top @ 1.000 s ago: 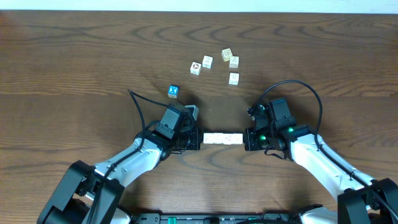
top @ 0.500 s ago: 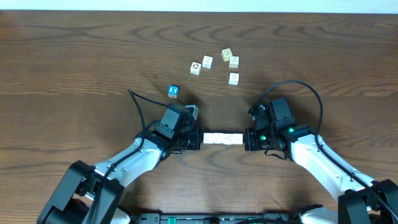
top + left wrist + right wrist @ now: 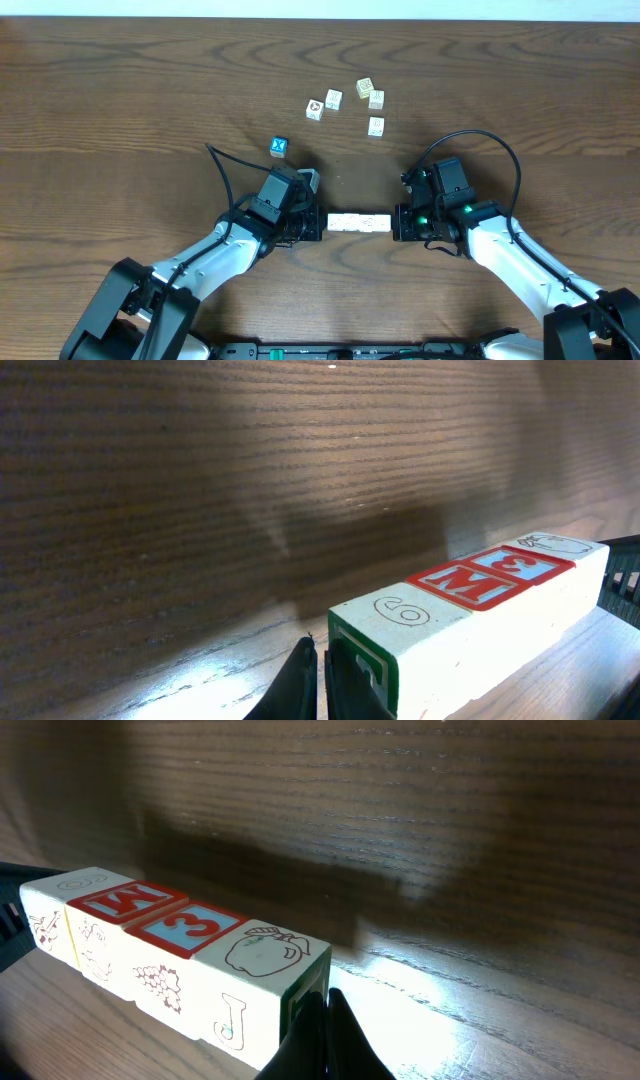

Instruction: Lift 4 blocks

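Note:
Four cream blocks (image 3: 359,222) form one straight row at the table's front centre, squeezed end to end between my two grippers. Their upper faces show a 6, a red M, a red 3 and an apple outline (image 3: 470,600). The left gripper (image 3: 323,222) is shut, and its closed fingertips (image 3: 322,660) press flat on the row's green-framed left end. At the other end the shut right gripper (image 3: 394,222) pushes its tips (image 3: 328,1005) against the block with the J (image 3: 250,990). I cannot tell whether the row rests on the wood or hangs just above it.
A blue-faced cube (image 3: 278,147) lies just behind the left arm. Farther back sits a loose cluster of several cream cubes (image 3: 376,99), one with a red mark (image 3: 315,108). A black cable (image 3: 470,135) loops above the right wrist.

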Robot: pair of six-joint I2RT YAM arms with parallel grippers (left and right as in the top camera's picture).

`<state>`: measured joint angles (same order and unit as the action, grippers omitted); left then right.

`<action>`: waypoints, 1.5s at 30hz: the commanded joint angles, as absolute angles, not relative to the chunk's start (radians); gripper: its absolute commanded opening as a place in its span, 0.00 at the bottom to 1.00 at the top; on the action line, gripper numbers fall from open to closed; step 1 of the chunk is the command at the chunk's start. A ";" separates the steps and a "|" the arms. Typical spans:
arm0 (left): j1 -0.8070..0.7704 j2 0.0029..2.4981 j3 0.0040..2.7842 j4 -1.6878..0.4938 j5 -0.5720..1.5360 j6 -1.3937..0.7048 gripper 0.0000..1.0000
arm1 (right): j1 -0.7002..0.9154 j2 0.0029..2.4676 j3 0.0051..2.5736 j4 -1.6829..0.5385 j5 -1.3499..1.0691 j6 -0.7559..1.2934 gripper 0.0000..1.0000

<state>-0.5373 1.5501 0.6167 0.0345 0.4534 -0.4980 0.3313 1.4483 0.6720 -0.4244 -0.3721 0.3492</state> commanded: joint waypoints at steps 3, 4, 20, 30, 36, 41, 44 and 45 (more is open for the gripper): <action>-0.562 1.528 0.630 0.062 0.577 -0.500 0.07 | 0.381 1.430 0.681 -0.403 -0.528 0.357 0.01; -0.562 1.528 0.630 0.062 0.577 -0.500 0.08 | 0.381 1.430 0.682 -0.403 -0.528 0.354 0.01; -0.562 1.479 0.630 0.062 0.576 -0.503 0.07 | 0.381 1.398 0.683 -0.412 -0.528 0.351 0.01; -0.562 1.468 0.630 0.054 0.577 -0.503 0.07 | 0.381 1.369 0.686 -0.414 -0.528 0.352 0.01; -0.562 1.468 0.630 0.055 0.577 -0.504 0.08 | 0.381 1.339 0.686 -0.435 -0.527 0.351 0.01; -0.562 1.468 0.630 0.054 0.577 -0.504 0.08 | 0.381 1.339 0.686 -0.440 -0.528 0.351 0.01; -0.562 1.468 0.630 0.054 0.577 -0.505 0.07 | 0.382 1.339 0.686 -0.440 -0.528 0.351 0.01; -0.562 1.468 0.630 0.054 0.577 -0.508 0.07 | 0.382 1.339 0.686 -0.440 -0.528 0.351 0.01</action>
